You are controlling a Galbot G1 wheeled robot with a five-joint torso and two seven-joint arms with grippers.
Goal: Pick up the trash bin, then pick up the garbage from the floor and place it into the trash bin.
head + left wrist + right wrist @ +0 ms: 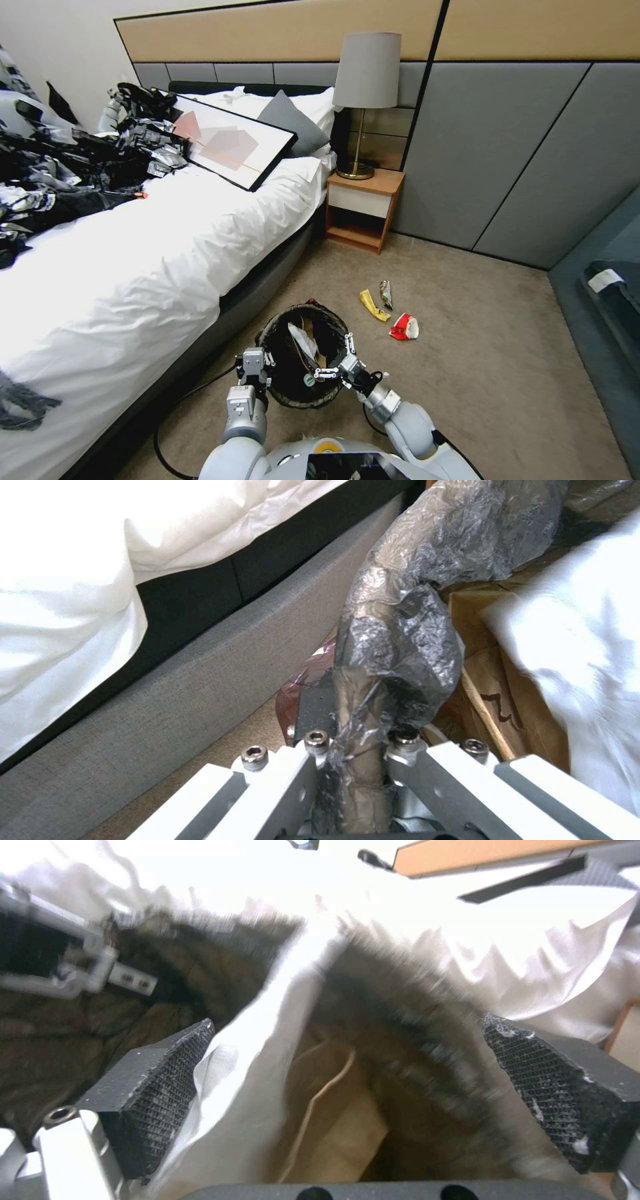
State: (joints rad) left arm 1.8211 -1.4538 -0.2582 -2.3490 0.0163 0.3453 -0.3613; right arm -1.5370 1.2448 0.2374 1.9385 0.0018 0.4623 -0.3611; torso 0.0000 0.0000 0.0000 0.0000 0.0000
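The trash bin (301, 393), lined with a crinkly black bag, is held just above the carpet beside the bed. My left gripper (256, 365) is shut on its left rim; the left wrist view shows that gripper (360, 732) clamping the bag-covered rim (400, 625). Over the bin's right side, my right gripper (335, 369) is open. In the right wrist view its pads (160, 1085) stand wide apart, and a white paper scrap (260, 1060) and a brown paper bag (333, 1125) lie loose between them inside the bin. Garbage on the floor: a yellow wrapper (373, 305), a silvery wrapper (385, 293) and a red-and-white pack (405, 327).
The bed (167, 253) with its white duvet runs along the left, its grey base (200, 680) close to the bin. A wooden nightstand (363, 207) with a lamp (365, 100) stands against the far wall. Open carpet (493, 347) lies to the right. A cable (193, 400) trails by the bed.
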